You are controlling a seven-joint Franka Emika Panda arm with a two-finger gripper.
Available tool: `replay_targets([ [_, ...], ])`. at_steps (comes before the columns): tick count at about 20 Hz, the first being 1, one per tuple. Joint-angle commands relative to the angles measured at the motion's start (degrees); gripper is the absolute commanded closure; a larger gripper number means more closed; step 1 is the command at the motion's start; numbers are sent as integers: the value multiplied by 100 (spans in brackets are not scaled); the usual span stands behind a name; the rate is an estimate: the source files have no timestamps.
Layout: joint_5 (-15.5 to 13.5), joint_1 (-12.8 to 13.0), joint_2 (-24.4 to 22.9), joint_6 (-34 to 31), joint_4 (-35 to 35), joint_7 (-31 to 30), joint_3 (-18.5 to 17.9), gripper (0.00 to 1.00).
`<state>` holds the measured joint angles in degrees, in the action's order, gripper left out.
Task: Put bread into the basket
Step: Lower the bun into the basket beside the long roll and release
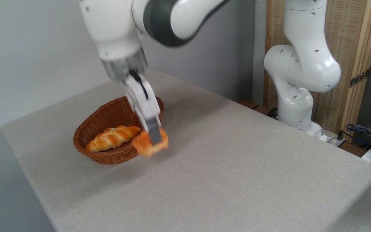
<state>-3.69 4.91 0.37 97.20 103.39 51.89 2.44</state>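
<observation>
My gripper (153, 143) is shut on the bread (143, 144), a small round orange-golden bun, blurred by motion. The bun hangs in the air just off the basket's right front rim. The basket (100, 124) is a reddish-brown oval wicker one at the left of the table. The near finger (153, 132) covers the middle of the bun.
A long braided loaf (113, 138) lies inside the basket. The arm's white base (296, 96) stands at the table's far right edge, with cables (369, 132) beyond it. Grey cloth (221, 167) covers the table, and its left and back edges are close to the basket.
</observation>
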Motion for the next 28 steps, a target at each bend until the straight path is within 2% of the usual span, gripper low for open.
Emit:
replay_targets([
  [1, -430, 1, -204, -254, -29, -809, 755, 59],
  [3, -536, 27, -204, -219, -3, -1468, 1361, 52],
  [4, -545, 27, -178, -184, -3, -1785, 1634, 40],
  [5, -545, 36, -160, -97, 24, -1997, 1820, 19],
  [6, -554, 36, -143, 9, 50, -2156, 1996, 2],
  [8, -554, 36, -81, 246, 103, -2490, 2347, 0],
  [10, -554, 36, -81, 422, 216, -2544, 2436, 0],
  [13, -554, 45, -2, 703, 296, -2561, 2463, 0],
  [21, -527, 27, -28, 713, 244, -2562, 2454, 0],
  [23, -466, -51, -185, 643, 191, -2466, 2332, 0],
  [25, -248, -166, -230, 494, -133, -2291, 1877, 0],
  [28, -158, -166, -230, 291, -397, -1141, 1191, 0],
])
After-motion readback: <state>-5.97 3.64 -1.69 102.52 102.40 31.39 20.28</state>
